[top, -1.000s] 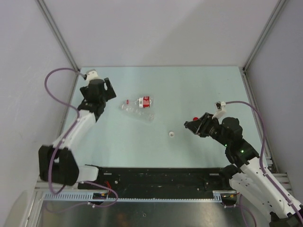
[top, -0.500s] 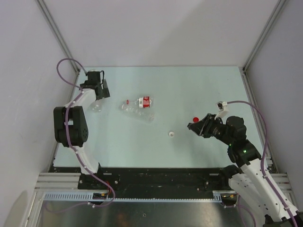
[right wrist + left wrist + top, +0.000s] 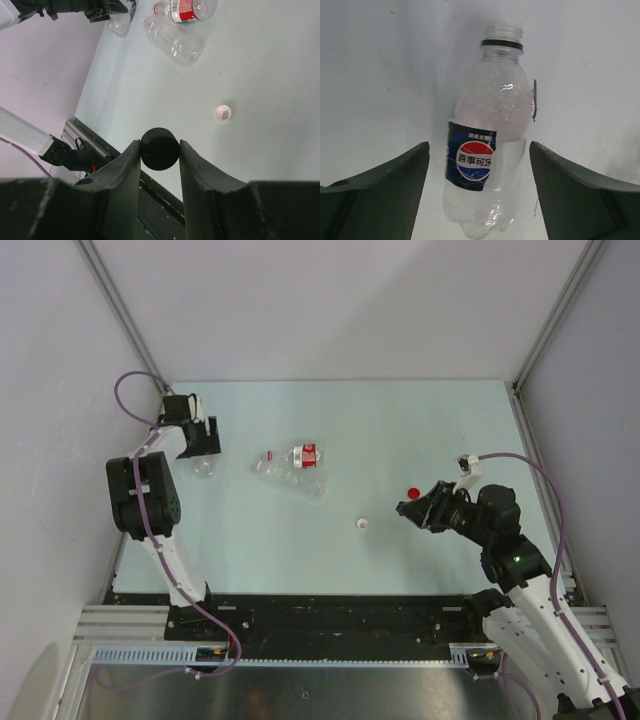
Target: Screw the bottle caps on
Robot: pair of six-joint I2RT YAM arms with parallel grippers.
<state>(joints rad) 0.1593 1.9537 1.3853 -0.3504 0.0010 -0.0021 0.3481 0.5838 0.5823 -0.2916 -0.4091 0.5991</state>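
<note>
Jaws on left gripper (image 3: 199,449) are open wide. It sits over the far-left corner of the table (image 3: 400,420). Left wrist view: Pepsi bottle (image 3: 485,150) lies flat between the two fingers (image 3: 380,200), with a gap on each side and no contact. Its neck points away from the gripper. The neck is open, with no cap, just a black ring below the thread.

Right gripper (image 3: 160,150) is clamped on the black cap (image 3: 160,149), which is pinched edge-on between both fingertips and held above the table right of centre.

Red cap (image 3: 413,491) is on the table just beyond the right gripper, not touching it. White cap (image 3: 362,525) is on the table near the middle, left of the right gripper and well apart from the bottles.

Two more bottles lie on their sides left of centre, touching or nearly so: red-label bottle (image 3: 305,453) on the far side and clear bottle (image 3: 290,478) on the near side. Can't tell from these views whether either neck is capped.
</note>
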